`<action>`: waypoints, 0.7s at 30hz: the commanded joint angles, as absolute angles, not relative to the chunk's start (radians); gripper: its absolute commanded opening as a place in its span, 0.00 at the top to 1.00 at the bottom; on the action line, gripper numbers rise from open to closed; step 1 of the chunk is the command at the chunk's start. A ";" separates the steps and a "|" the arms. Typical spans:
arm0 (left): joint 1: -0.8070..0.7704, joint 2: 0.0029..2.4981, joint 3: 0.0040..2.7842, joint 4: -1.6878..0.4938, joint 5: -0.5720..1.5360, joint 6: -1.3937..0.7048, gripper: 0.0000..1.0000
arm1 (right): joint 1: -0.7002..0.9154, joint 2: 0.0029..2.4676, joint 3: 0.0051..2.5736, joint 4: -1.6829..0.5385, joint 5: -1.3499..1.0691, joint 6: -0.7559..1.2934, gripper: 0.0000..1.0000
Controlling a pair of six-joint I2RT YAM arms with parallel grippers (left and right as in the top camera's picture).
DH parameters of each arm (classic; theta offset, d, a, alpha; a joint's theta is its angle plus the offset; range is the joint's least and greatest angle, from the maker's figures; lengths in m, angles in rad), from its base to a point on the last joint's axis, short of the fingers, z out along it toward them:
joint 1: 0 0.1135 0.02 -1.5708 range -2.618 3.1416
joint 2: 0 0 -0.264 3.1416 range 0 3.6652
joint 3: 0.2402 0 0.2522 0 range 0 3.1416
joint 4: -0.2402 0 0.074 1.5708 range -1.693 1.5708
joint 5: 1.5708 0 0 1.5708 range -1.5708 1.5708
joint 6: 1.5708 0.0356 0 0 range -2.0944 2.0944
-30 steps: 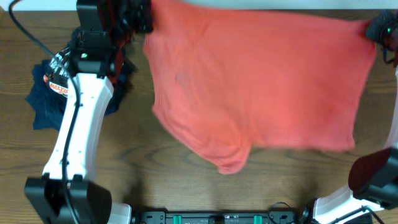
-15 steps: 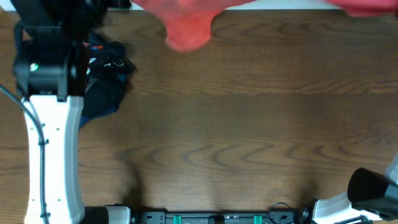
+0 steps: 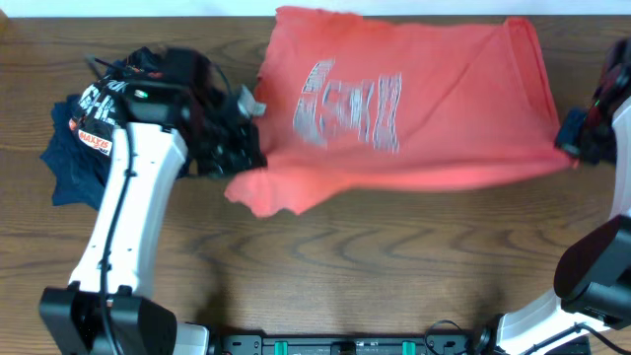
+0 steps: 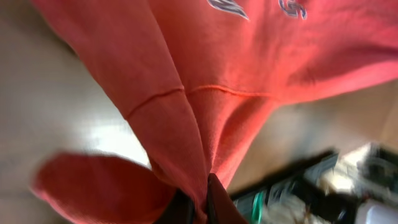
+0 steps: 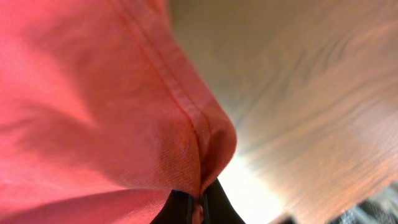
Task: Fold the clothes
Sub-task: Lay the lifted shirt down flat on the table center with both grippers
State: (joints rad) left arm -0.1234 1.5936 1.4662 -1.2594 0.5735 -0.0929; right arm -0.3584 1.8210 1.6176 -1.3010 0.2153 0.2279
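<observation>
- Shirt back in view: half a second ago the short-sleeved coral-red cotton T-shirt was mostly past the far edge of the dark wooden table; now it spreads over the table's far half, centre to right, grey-white chest print showing on top.
- Left arm has swung from the table's left edge toward its centre.
- Left hand over the table's left-centre, fingers pinched tight on a bunched fold of the shirt's near-left corner; left wrist view shows the cloth gathered into the closed tips.
- Right hand at the table's right edge, clamped on the shirt's near-right hem corner; right wrist view shows the stitched hem nipped between its tips.
- One sleeve flap hangs off the left grip toward the table's near side.
- The shirt's gripped near edge is held up above the table, not lying flat on it.
- Crumpled navy blue garment and black garment with white lettering piled at the table's far-left, partly under the left arm.
</observation>
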 commanded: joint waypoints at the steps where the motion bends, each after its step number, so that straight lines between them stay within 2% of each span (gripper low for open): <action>1: -0.142 1.588 1.340 -1.288 0.575 -0.033 0.94 | -0.406 1.813 1.506 -1.298 0.254 0.270 0.99; 8: -0.141 1.583 1.212 -1.380 0.424 -0.034 0.94 | -0.484 1.795 1.378 -1.297 0.232 0.295 1.00; 21: -0.141 1.343 1.111 -1.392 0.400 -0.083 0.94 | -0.511 1.657 1.251 -1.264 0.196 0.302 0.99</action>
State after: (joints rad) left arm -0.1432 1.4048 1.1461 -1.4002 0.4335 -0.0566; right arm -0.5011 1.6955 1.2778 -1.2819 0.1898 0.2817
